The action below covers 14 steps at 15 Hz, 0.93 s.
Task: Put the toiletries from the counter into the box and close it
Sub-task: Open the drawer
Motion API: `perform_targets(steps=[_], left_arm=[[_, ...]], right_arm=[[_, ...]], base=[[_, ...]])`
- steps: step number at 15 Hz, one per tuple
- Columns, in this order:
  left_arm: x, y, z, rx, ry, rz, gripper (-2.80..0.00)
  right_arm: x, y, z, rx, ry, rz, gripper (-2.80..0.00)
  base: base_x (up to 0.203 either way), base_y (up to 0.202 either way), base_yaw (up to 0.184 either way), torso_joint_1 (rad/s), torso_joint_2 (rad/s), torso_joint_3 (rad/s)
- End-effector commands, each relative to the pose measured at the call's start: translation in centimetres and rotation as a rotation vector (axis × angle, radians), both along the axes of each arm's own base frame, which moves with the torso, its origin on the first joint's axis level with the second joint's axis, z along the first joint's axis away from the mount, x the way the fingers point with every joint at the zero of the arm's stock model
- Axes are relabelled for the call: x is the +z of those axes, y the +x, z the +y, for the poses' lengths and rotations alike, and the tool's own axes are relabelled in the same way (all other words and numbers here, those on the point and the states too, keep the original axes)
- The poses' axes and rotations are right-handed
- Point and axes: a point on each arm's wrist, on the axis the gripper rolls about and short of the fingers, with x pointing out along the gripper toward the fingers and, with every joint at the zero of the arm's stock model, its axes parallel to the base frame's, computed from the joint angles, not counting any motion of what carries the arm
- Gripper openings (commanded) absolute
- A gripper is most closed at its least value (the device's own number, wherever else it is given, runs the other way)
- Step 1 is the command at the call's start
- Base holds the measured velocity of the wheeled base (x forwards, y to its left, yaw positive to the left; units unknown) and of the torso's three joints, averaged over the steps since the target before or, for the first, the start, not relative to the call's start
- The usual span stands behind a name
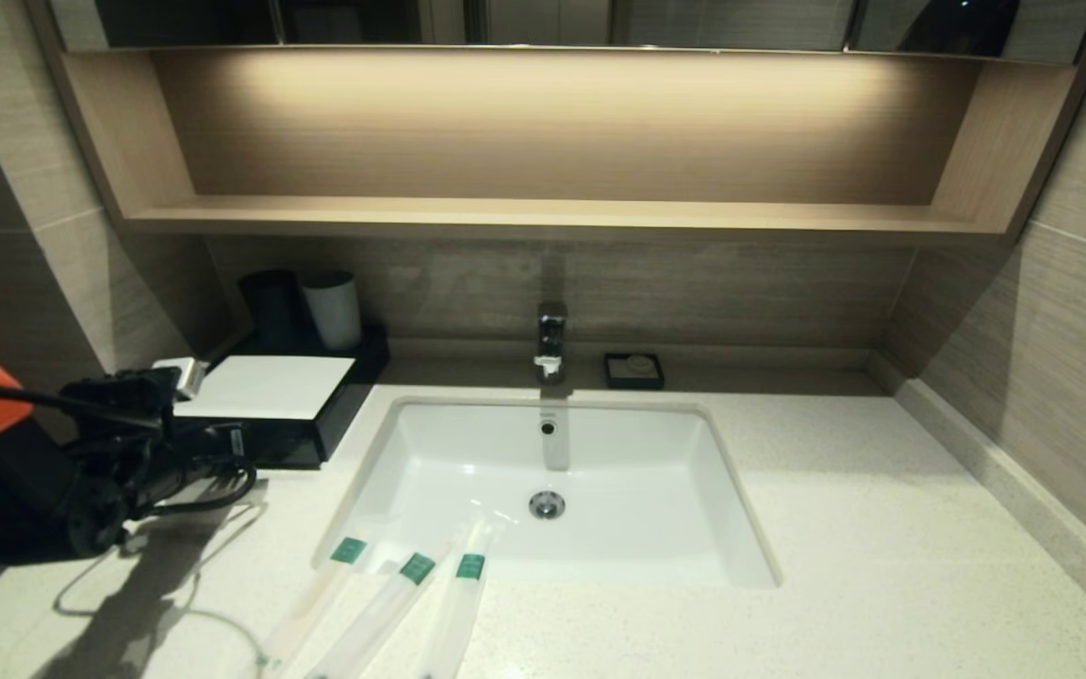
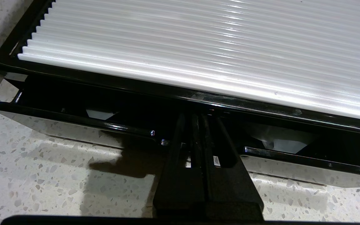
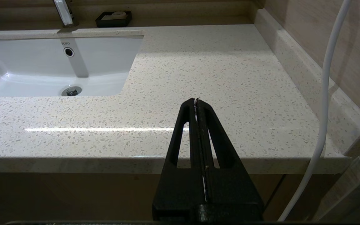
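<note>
Three slim translucent sachets with green bands lie side by side on the speckled counter, in front of the sink's near left corner. The black box with its white top stands at the back left. In the left wrist view its ribbed white top fills the upper part, and the drawer front stands slightly out from the box. My left gripper is shut, tips in the gap at the drawer's middle notch; it also shows in the head view. My right gripper is shut and empty, off the counter's front right edge.
The white sink with a chrome faucet is inset mid-counter. A small black soap dish sits behind it. A black cup and a white cup stand behind the box. A wooden shelf hangs above. A white cable hangs on the right.
</note>
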Motion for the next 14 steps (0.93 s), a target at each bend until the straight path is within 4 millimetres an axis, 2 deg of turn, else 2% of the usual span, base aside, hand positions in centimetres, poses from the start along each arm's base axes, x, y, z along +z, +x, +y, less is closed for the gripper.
perform_targets(steps=[1,14], left_arm=[[-0.15,0.05,0.02,0.002,0.0,0.002,-2.8],[-0.56,-0.53,-0.03,-0.005,0.009,0.081,-2.8]], right_arm=[[-0.02,0.01,0.0,0.0,0.001,0.002,-2.8],[-0.02,0.01,0.0,0.0,0.001,0.002,-2.8]], base=[[0.0,0.0,0.0,0.0,0.0,0.0],[0.0,0.0,0.0,0.0,0.0,0.0]])
